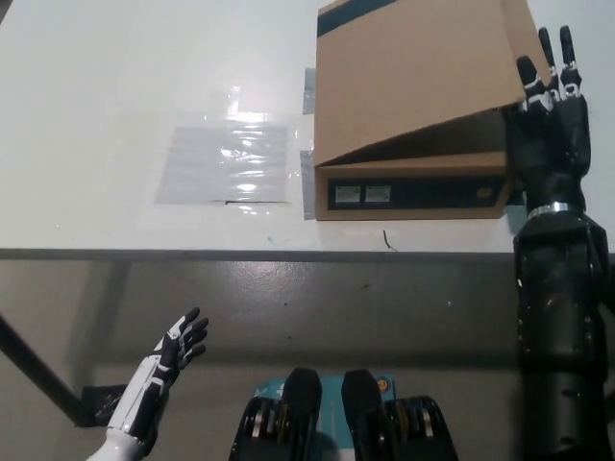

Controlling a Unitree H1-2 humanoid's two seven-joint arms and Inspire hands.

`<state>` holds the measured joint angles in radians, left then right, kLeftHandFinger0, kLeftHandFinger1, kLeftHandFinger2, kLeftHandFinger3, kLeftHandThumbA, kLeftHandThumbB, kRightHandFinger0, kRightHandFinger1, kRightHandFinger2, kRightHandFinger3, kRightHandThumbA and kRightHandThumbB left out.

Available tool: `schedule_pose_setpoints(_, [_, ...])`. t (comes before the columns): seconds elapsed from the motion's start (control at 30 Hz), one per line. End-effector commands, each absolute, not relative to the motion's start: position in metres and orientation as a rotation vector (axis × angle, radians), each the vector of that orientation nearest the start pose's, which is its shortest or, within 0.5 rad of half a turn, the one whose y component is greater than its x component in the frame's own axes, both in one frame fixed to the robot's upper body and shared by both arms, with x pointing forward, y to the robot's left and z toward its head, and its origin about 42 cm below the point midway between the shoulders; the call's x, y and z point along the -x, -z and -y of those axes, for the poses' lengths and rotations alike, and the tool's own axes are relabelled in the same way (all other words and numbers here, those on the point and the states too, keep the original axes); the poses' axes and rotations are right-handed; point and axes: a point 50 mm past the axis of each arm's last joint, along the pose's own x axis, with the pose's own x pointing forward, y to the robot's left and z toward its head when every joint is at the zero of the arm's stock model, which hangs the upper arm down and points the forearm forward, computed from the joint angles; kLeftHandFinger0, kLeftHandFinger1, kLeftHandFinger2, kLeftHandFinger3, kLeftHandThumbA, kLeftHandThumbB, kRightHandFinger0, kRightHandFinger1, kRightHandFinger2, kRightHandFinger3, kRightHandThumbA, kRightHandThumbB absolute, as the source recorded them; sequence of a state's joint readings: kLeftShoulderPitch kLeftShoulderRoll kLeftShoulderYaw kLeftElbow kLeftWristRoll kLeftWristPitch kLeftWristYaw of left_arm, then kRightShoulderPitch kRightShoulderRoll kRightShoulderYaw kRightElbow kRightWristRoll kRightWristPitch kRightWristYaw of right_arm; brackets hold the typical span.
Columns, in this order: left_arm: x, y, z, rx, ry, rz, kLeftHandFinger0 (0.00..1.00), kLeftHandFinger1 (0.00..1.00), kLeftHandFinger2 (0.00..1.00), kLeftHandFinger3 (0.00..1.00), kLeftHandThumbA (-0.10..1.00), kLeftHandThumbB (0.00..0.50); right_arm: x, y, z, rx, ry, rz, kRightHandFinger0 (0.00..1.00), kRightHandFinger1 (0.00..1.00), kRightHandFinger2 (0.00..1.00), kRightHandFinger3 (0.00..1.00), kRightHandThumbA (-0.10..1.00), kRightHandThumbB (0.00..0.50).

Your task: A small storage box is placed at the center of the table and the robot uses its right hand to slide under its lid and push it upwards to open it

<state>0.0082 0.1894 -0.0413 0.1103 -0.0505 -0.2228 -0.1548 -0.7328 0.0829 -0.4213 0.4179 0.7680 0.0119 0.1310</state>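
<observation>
Black right hand (548, 134) raised, fingers (544, 60) straight, white left hand (171, 357) low, spread
</observation>
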Motion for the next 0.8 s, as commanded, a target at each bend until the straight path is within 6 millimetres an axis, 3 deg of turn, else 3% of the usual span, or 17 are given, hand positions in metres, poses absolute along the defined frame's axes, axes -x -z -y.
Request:
schedule_pose_setpoints(0.0, [-0.281,-0.09,-0.256,-0.146,0.214,0.15,1.0,1.0,1.0,1.0,1.0,0.301,-0.493,-0.294,0.161,-1.051,-0.21,0.381,1.0,1.0,1.0,1.0,1.0,0.261])
schedule_pose_setpoints(0.1, [-0.281,-0.09,-0.257,-0.143,0.21,0.151,1.0,1.0,1.0,1.0,1.0,0.309,-0.497,-0.302,0.146,-1.067,-0.22,0.373,1.0,1.0,1.0,1.0,1.0,0.294])
schedule_pose_setpoints(0.6, [-0.284,-0.095,-0.254,-0.146,0.219,0.16,1.0,1.0,1.0,1.0,1.0,0.325,-0.508,-0.331,0.075,-1.131,-0.317,0.338,1.0,1.0,1.0,1.0,1.0,0.279])
schedule_pose_setpoints(0.77, [-0.286,-0.098,-0.254,-0.157,0.224,0.168,1.0,1.0,1.0,1.0,1.0,0.329,-0.509,-0.34,0.055,-1.109,-0.353,0.322,1.0,1.0,1.0,1.0,1.0,0.298])
